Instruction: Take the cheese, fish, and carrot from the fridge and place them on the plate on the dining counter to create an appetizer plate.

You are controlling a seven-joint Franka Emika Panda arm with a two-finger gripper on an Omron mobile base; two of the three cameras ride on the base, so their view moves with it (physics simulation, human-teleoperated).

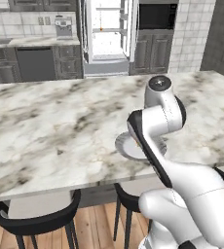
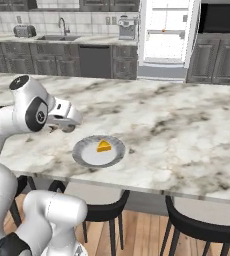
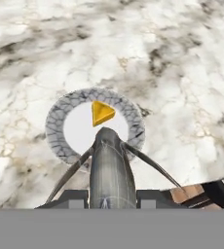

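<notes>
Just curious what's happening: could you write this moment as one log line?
gripper: shut on fish | above plate | cheese: on plate | carrot: pending

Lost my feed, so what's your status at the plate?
Hand shut on fish, above plate. Cheese on plate. Carrot on fridge shelf. Nothing in the way.

Even, bright, flat rendered light. The fridge (image 2: 167, 32) interior glares white at 12 o'clock. Soft shadow rims the plate (image 2: 82, 152). All 3 views look coarse, slightly blurred, without edge distortion.
</notes>
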